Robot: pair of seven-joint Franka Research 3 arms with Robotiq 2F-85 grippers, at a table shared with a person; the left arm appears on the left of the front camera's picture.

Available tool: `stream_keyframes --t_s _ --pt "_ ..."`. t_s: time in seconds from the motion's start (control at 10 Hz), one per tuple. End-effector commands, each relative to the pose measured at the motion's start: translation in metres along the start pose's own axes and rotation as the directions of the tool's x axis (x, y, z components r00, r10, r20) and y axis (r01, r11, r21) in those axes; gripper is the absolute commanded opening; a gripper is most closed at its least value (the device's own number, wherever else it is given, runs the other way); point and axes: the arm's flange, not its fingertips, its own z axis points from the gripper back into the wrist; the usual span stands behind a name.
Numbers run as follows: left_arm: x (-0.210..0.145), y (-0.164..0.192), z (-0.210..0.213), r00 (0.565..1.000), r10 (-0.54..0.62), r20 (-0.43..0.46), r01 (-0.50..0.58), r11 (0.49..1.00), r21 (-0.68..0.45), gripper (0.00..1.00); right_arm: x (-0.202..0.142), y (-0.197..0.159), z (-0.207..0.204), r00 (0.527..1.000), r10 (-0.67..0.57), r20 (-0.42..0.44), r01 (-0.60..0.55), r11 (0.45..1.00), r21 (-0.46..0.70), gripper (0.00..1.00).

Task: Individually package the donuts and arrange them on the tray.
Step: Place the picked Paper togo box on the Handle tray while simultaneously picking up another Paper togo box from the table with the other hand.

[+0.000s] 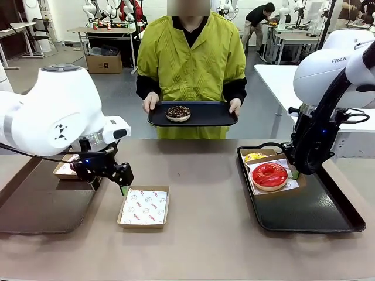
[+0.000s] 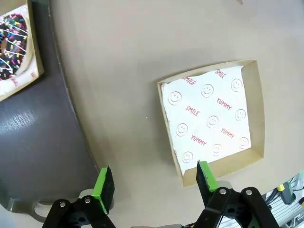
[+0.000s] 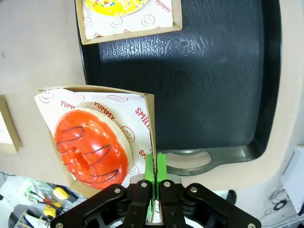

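Right claw pinching box wall, red donut inside | left claw spread, empty box at its 1 o'clock | I judge: seat box on tray, then release.

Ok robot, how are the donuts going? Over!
Left gripper open by empty box. Right gripper shut on red donut's box. Chocolate donut on person's tray. Nothing in the way.

Yellow donut half beyond top edge

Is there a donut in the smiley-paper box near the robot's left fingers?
No, the box beside the left fingers holds just its printed paper lining, with nothing lying on it.
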Motion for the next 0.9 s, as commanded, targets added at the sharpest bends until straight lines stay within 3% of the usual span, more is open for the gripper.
stream_keyframes --t_s 0.0,0.8 --pt "0.0022 0.0080 0.0043 1.000 -0.009 0.007 0.009 1.000 0.001 0.91 -0.0009 0.0003 0.0011 1.000 0.001 0.001 -0.001 1.000 0.003 0.02" --pt "0.0033 0.0079 0.0016 1.000 0.011 0.002 -0.011 1.000 -0.008 0.91 -0.0009 0.0003 0.0011 1.000 0.001 0.001 -0.001 1.000 0.003 0.02"
